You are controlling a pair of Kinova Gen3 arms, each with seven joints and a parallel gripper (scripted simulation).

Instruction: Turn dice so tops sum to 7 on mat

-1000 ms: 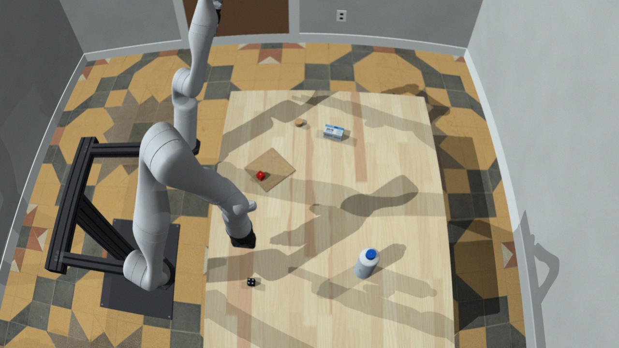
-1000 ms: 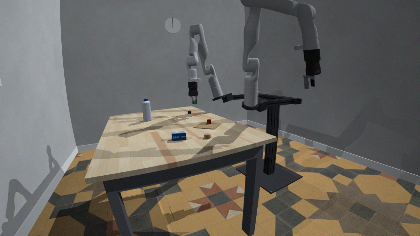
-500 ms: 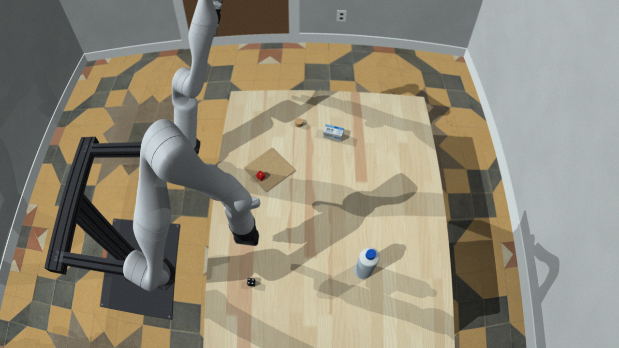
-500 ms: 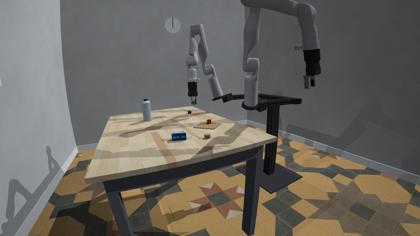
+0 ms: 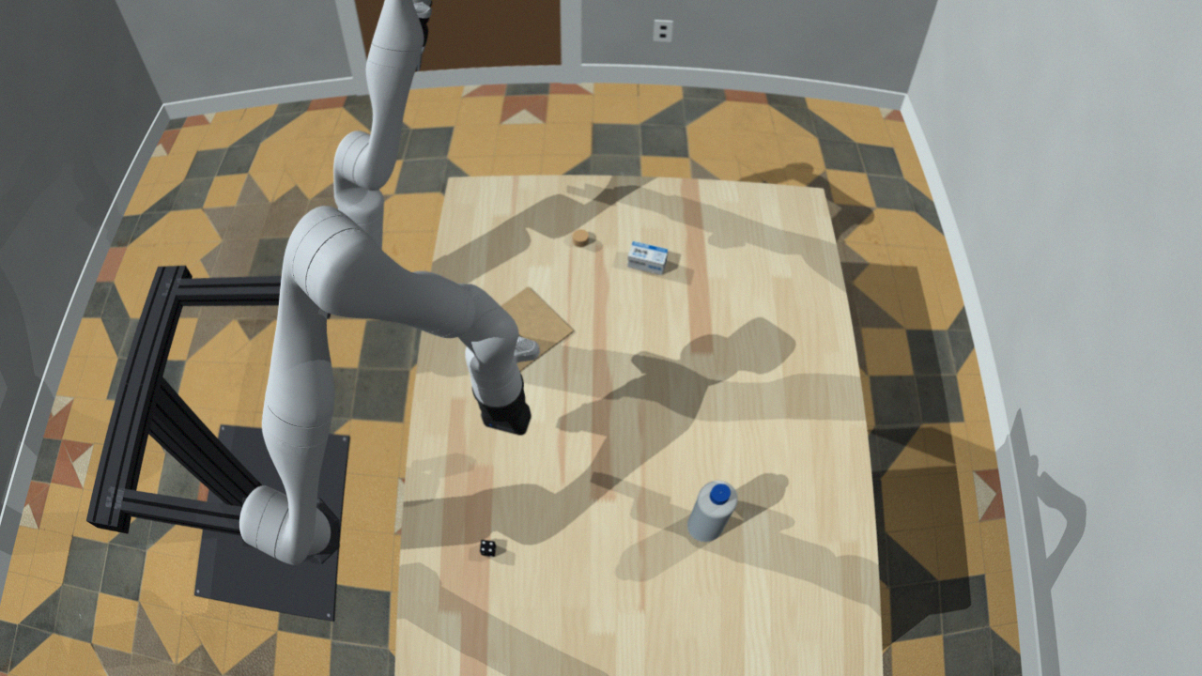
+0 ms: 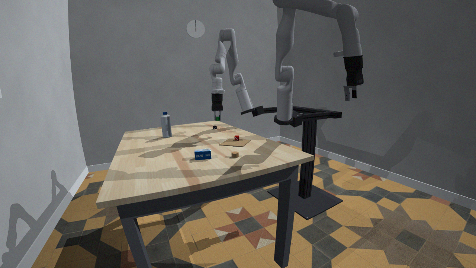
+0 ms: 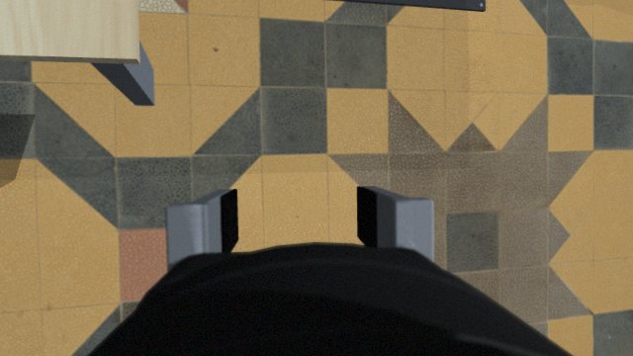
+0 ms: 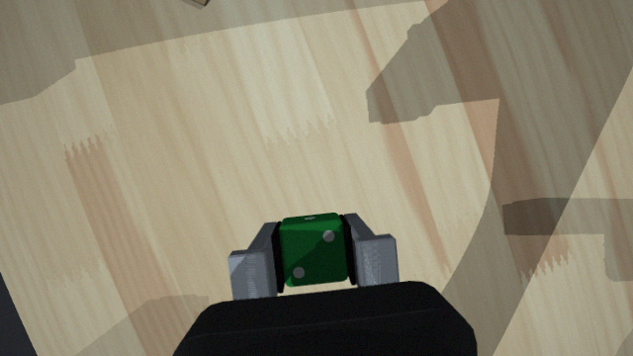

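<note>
Worktop [image 5: 756, 437] [image 6: 142, 173] [image 8: 198, 163] carries one die directly and a second on the mat; a third is held above it. Right hand [image 6: 217, 116] [image 8: 315, 254]: fingers part-way open, closed on opposite sides of the green die [image 6: 217, 118] [image 8: 314, 253]. This die is clear of the surface; the face towards the wrist camera carries two pips. Left hand [image 6: 350, 93] [image 7: 298, 220]: fingers wide apart, nothing between them, positioned over the floor [image 6: 369, 226] [image 7: 297, 119] beyond the worktop edge.

Red die [image 6: 236, 137]: resting on the brown mat [image 5: 550, 323] [image 6: 229, 143]; its upper number cannot be read with certainty. In the top view the right arm [image 5: 394, 294] covers part of the mat and hides this die. Black die [image 5: 487, 547] [image 6: 214, 127]: flat on the wood, off the mat and well apart from it, four pips uppermost. Accordingly, two of the three dice are off the mat.

Other items noted: a grey bottle [image 5: 713, 513] [image 6: 166, 125] with a blue cap, upright; a blue and white box [image 5: 647, 257] [image 6: 202, 154]; and a small round wooden piece [image 5: 580, 238] [image 6: 234, 154] near that box.

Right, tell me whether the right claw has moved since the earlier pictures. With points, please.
Yes: in the top view, the right claw [image 5: 508, 416] [image 6: 217, 118] [image 8: 313, 242] has shifted farther from the black die [image 5: 487, 547] [image 6: 214, 127], up and rightward.
</note>
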